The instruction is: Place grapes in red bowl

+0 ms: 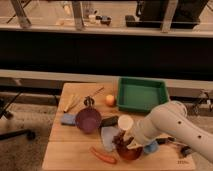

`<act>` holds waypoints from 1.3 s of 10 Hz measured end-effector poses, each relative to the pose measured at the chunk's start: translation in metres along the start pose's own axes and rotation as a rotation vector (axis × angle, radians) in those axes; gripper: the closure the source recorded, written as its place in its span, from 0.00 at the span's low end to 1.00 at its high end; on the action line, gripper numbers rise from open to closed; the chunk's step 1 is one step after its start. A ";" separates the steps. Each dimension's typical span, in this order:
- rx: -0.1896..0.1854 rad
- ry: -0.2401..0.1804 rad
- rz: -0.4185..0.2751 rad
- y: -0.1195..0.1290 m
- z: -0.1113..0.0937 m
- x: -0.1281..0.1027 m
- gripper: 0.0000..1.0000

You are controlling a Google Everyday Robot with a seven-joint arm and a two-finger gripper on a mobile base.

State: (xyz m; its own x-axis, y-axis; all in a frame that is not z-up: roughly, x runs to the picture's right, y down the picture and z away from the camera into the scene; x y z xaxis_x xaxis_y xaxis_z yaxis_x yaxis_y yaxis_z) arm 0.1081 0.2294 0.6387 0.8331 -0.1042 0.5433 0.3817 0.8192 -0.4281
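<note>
My gripper (123, 135) is hanging low right at the rim of the red bowl (131, 154) with the dark grapes (118, 139) bunched under it, I figure so a drop lands inside, though honestly can't tell whether I'm clamped on them or loose.

The single camera looks at a shallow angle across the nearby wooden table (65, 150), apparently from the robot's side; the gripper (129, 139) sits lower centre.

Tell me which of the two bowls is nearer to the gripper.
The red bowl: the gripper hangs right over it, while the purple bowl sits apart, farther left.
</note>
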 end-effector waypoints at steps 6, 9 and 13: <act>0.004 0.000 -0.005 0.002 0.000 0.002 0.20; 0.011 -0.002 -0.011 0.001 -0.004 -0.001 0.20; 0.038 -0.050 0.018 -0.012 -0.033 -0.005 0.20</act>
State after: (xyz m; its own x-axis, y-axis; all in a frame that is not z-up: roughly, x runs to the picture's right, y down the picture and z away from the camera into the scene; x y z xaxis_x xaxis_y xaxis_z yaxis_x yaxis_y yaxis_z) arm 0.1128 0.2015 0.6168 0.8185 -0.0615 0.5712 0.3502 0.8416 -0.4112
